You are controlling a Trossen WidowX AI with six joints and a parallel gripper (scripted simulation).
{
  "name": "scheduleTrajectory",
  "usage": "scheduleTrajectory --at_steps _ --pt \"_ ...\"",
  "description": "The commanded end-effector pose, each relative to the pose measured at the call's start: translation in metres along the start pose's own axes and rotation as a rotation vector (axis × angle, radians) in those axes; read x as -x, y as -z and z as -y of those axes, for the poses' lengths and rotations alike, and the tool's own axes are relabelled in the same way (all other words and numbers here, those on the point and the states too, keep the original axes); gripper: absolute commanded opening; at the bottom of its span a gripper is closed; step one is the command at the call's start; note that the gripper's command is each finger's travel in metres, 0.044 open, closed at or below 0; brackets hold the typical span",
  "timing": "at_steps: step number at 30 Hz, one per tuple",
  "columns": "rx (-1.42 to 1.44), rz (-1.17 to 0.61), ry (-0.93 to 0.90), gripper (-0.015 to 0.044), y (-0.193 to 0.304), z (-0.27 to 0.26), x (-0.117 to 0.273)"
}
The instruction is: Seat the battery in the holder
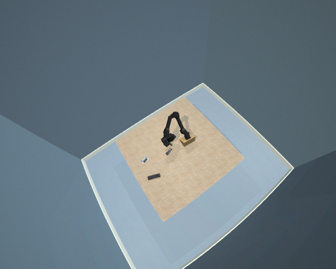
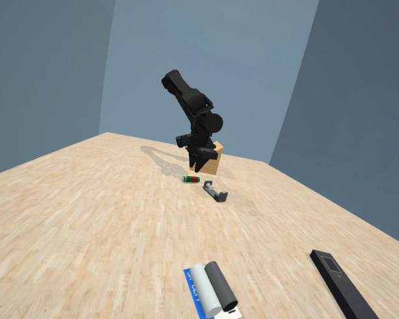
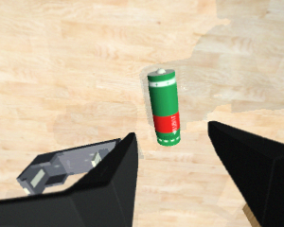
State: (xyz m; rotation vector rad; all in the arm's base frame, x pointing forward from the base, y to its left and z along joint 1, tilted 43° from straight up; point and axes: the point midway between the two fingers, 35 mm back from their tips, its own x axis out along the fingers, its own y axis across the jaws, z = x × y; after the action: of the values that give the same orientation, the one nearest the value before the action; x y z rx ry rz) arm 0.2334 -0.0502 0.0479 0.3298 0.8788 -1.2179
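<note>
A green battery (image 1: 171, 143) (image 2: 191, 179) (image 3: 165, 106) with a red band lies on its side on the wooden table, outside the holder. In the wrist view its terminal end points up the frame and its flat end is nearer the fingers. The dark battery holder (image 1: 168, 151) (image 2: 214, 193) (image 3: 76, 158) lies beside it, empty; in the wrist view the left finger hides part of it. My gripper (image 2: 195, 169) (image 3: 171, 132) is open and empty, pointing down above the table close to the battery, with its fingertips on either side of the battery's flat end in the wrist view.
The arm stands on a wooden block (image 1: 187, 141) (image 2: 211, 165) behind the battery. A blue-and-white card (image 1: 143, 161) (image 2: 195, 295) carries a white and a dark grey cylinder. A long black box (image 1: 153, 176) (image 2: 340, 286) lies farther off on the table (image 1: 191, 176).
</note>
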Motion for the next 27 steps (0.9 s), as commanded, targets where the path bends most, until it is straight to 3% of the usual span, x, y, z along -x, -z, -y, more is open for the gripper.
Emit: scheduleTrajectory --at_steps 1,27 --pt "-0.003 0.006 0.006 0.0239 0.000 0.000 -0.004" --pt "-0.003 0.008 0.007 0.0239 -0.001 0.001 -0.047"
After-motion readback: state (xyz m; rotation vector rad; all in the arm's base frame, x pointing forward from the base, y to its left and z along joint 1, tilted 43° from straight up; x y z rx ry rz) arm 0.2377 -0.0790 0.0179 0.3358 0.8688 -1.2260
